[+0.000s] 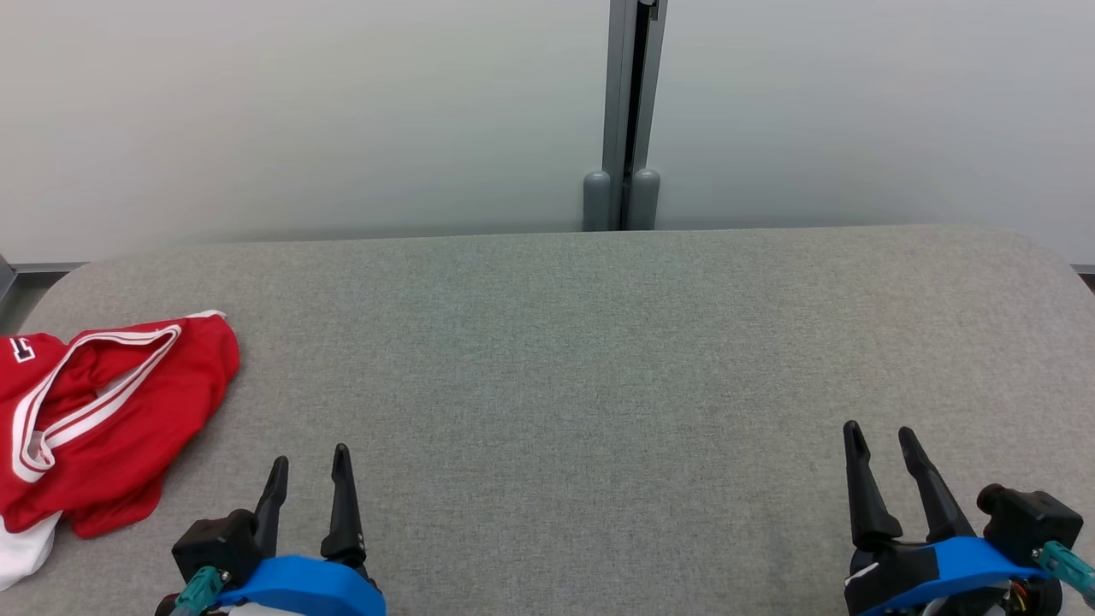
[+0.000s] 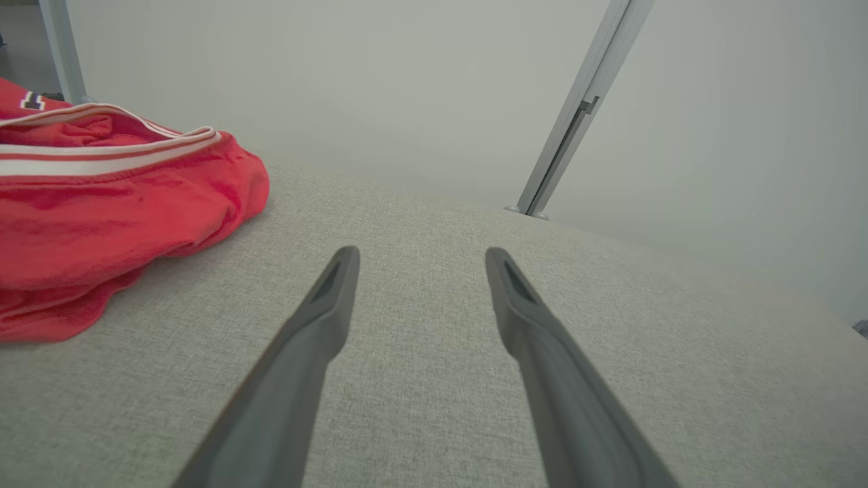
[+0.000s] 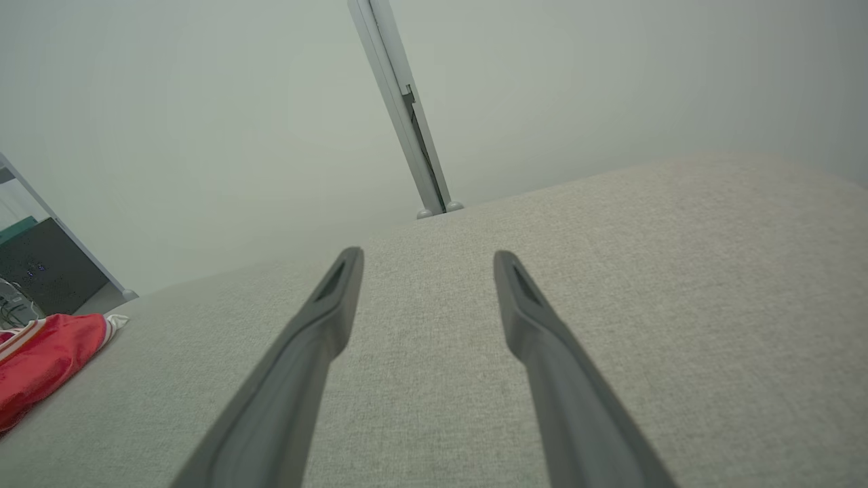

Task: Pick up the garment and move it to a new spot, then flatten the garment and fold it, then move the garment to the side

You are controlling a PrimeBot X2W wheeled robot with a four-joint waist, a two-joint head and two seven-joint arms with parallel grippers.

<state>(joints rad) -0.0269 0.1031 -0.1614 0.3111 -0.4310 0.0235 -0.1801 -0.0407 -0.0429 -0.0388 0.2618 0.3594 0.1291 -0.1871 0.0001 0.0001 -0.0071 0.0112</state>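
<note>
Garment: red, with white striped trim. It lies crumpled in a loose heap at the far left of the table, running off the head view's left edge. A white patch shows at its near corner and a small mark at its far left. The banded opening faces up and gapes.

Left gripper: low at my lower left, just right of the heap and apart from it. In the left wrist view the fingers are spread wide, with grey table fabric between them. The garment bulks up to their left, and its nearest fold is close to the left finger without touching it.

Right gripper: lower right, well apart from the garment. Its fingers are spread wide too, over plain grey fabric. In that wrist view, a corner of the garment sits far off at the left edge.

Table: grey woven cover with rounded far corners. Behind it is a pale wall, with a grey post rising at mid-back.
</note>
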